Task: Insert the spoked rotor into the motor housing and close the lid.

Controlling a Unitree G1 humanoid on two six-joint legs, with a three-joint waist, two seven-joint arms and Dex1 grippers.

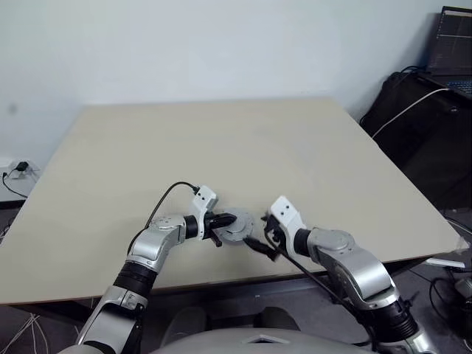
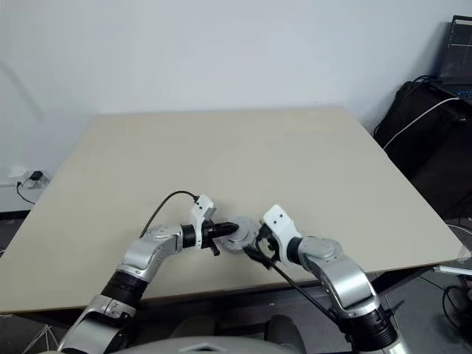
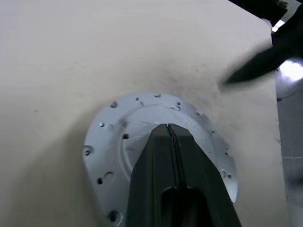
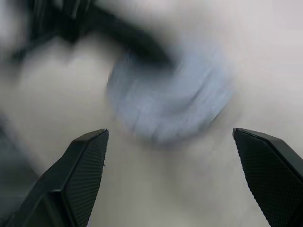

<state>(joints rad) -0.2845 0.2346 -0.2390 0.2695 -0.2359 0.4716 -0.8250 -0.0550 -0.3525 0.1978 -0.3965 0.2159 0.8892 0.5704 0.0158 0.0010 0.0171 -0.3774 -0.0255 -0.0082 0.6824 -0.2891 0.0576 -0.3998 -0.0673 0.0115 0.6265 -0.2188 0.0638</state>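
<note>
Lid (image 1: 237, 227): flat on the bench (image 1: 221, 147)
Left tool (image 3: 169, 130): fingers pressed together, resting on lid; holding nothing
Right tool (image 4: 170, 142): fingers spread wide, empty, at lid's four o'clock

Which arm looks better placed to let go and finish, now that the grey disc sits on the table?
Left. Its shut left gripper rests on top of the flat grey metal lid on the beige table; lifting off seems all that remains. The right gripper is open, apart from the lid.
</note>
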